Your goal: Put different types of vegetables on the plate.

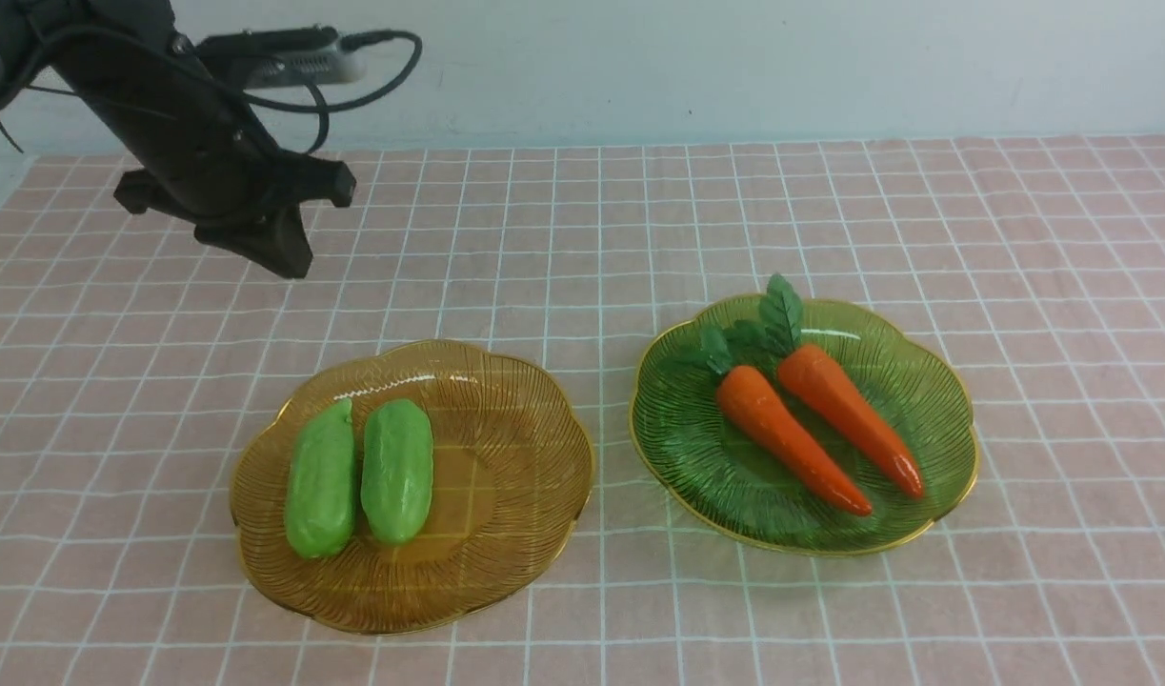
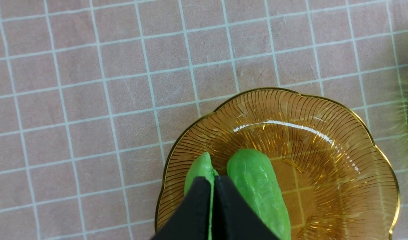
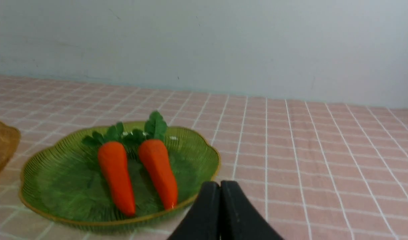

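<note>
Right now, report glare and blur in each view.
Front view: evenly lit, sharp. Left wrist view: white glare streak on the amber plate; left gripper looms soft-edged. Right wrist view: mildly blurred throughout, green plate included.

Two green cucumbers [image 1: 321, 481] [image 1: 397, 472], two orange carrots [image 1: 790, 440] [image 1: 849, 405], and two plates [image 1: 520, 448] [image 1: 930, 386].

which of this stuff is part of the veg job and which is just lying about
In the job: left cucumber, right cucumber, both on the amber plate; left carrot, right carrot, both on the green plate.
Just there: pink checked tablecloth, pale wall.
</note>
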